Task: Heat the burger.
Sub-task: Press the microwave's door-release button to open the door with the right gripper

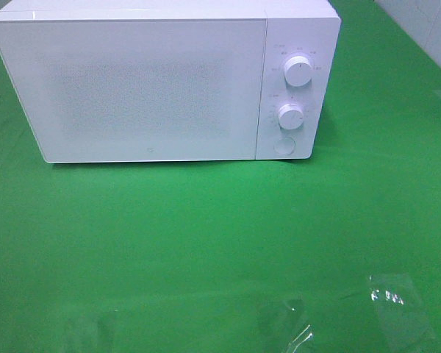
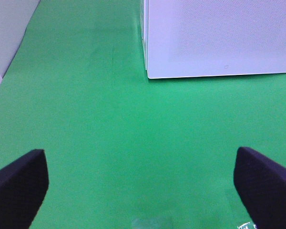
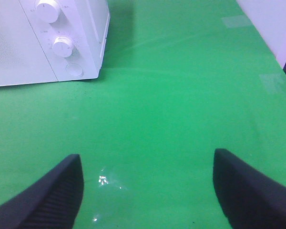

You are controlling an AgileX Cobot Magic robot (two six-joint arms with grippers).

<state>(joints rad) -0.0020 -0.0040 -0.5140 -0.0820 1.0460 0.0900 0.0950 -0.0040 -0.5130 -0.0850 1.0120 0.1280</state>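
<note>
Left claw (image 2: pixel 139 162): fingers (image 2: pixel 19 188) spread wide with nothing between them, over bare green cloth (image 1: pixel 206 235), on the near side of the microwave's left front corner.

Microwave (image 1: pixel 147 81): white, standing at the far side of the cloth with its front facing us. Door (image 1: pixel 132 88) is shut and frosted, and we can't see through it.

Burger: we can't tell where it is from any of our views.

Control panel sits on the right of the door. Upper knob (image 1: pixel 298 71), lower knob (image 1: pixel 290 115) under it, round button (image 1: pixel 284 144) at the bottom.

Right claw (image 3: pixel 147 162): partly open and holding nothing. It's over the cloth, near and to the right of the microwave's panel end, well apart from it.

Clear shiny patches (image 1: pixel 397 301) lie flat on the cloth at the near right. One glints just by the right claw's fingers (image 3: pixel 52 195). We can't tell what they're made of.

Neither claw shows in the overhead view.
</note>
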